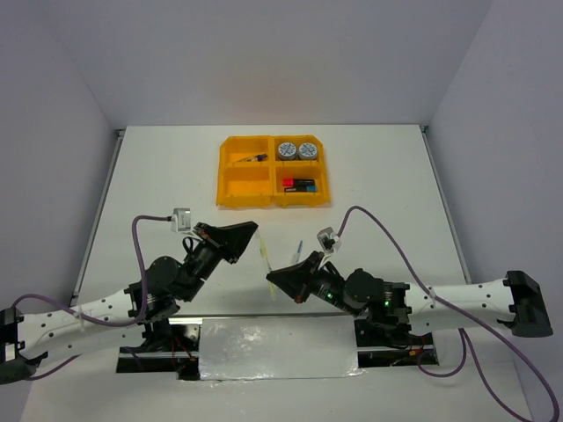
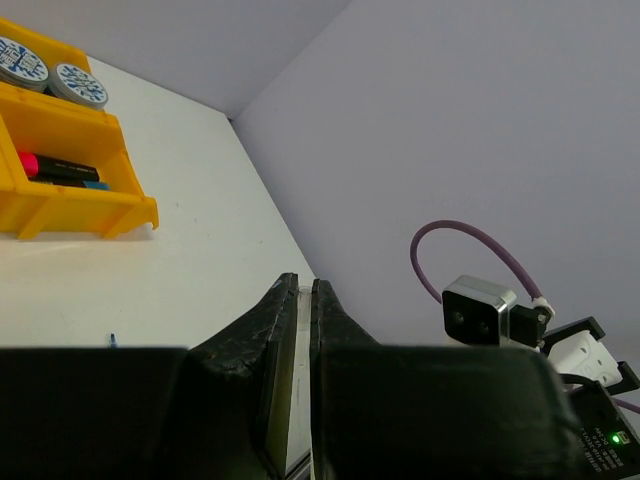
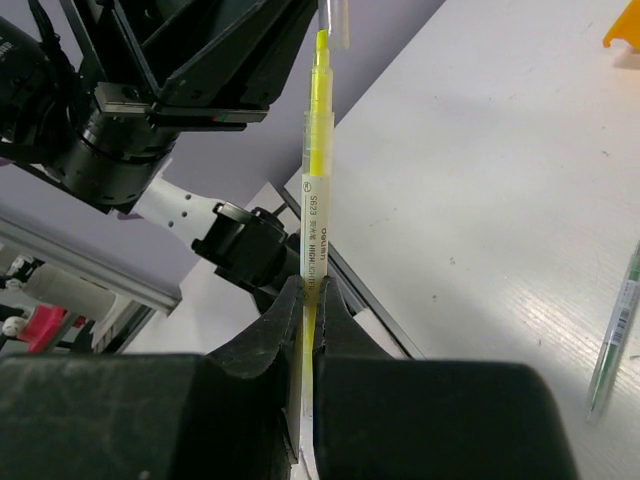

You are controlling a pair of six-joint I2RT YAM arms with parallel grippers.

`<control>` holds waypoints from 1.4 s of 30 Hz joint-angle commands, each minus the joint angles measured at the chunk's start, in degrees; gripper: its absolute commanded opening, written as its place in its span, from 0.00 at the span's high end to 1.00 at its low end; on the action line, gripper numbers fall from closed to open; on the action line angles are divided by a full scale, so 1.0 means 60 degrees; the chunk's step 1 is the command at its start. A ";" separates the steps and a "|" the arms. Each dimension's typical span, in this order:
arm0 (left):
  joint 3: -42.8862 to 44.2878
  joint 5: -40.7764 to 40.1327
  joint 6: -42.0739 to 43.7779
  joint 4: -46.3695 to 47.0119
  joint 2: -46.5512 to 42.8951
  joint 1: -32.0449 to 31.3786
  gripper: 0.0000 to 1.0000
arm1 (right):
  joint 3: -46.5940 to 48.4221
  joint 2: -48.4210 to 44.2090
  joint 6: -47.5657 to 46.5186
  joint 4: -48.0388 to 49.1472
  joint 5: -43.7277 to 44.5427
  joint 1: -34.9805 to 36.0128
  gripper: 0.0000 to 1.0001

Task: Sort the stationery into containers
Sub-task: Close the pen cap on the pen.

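Observation:
My right gripper (image 1: 271, 280) (image 3: 312, 290) is shut on the lower body of a pale yellow highlighter (image 3: 315, 200) (image 1: 266, 257), which stands up toward my left gripper (image 1: 253, 229) (image 2: 300, 290). The left jaws are shut on a clear cap (image 2: 301, 298) (image 3: 336, 18) that sits right at the highlighter's bare yellow tip, slightly to one side. The orange-yellow tray (image 1: 227, 171) (image 2: 60, 210) lies farther back. Two tape rolls (image 1: 286, 150) (image 2: 20, 62) fill its far right compartment. Black highlighters (image 1: 297, 185) (image 2: 60, 170) lie in its near right one.
A thin green pen (image 1: 299, 247) (image 3: 615, 340) lies on the table just right of the held highlighter. A small dark pen-like item (image 1: 252, 159) rests in the tray's far left compartment. The two arms stand close together near the table's front edge.

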 commanded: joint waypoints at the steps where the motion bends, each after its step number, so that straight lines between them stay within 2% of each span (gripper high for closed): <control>1: 0.0429 0.0005 0.0048 0.0554 -0.0028 -0.0027 1.00 | 0.0453 0.0125 0.0083 -0.0020 0.0349 0.0082 1.00; 23: 0.0518 0.0414 0.0180 0.0568 0.0089 -0.0012 1.00 | 0.0599 0.0096 -0.0195 -0.0093 0.0305 0.0053 1.00; 42: 0.0503 0.0137 0.0400 0.0348 -0.0072 -0.0012 1.00 | 0.0717 0.0125 -0.0195 -0.0152 0.0218 0.0067 1.00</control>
